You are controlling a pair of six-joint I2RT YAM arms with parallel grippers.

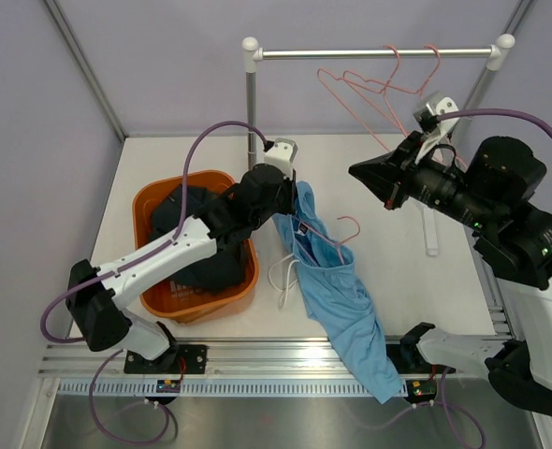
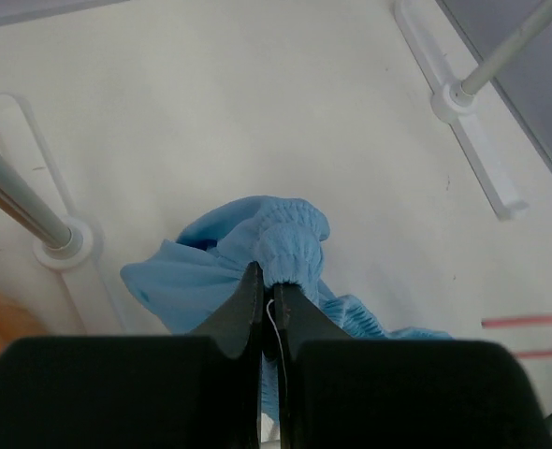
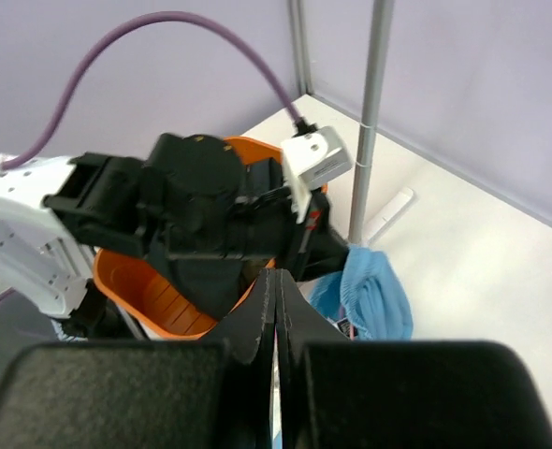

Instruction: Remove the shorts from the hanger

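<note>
My left gripper (image 1: pixel 291 199) is shut on the waistband of the light blue shorts (image 1: pixel 343 301) and holds that end above the table. The rest of the shorts drape down to the right and over the table's front edge. In the left wrist view the fingers (image 2: pixel 246 304) pinch the gathered waistband (image 2: pixel 290 238). A pink hanger (image 1: pixel 348 227) is still caught in the shorts, its hook sticking out above the table. My right gripper (image 1: pixel 355 171) is shut and empty, raised to the right of the shorts; from its view (image 3: pixel 278 281) it faces them (image 3: pixel 377 292). Dark shorts (image 1: pixel 201 267) lie in the basket.
An orange basket (image 1: pixel 151 198) stands at the left, under my left arm. A clothes rail (image 1: pixel 374 53) at the back carries two empty pink hangers (image 1: pixel 379 86). Its left post (image 1: pixel 252 103) stands just behind my left gripper. A white drawstring (image 1: pixel 283 276) hangs from the shorts.
</note>
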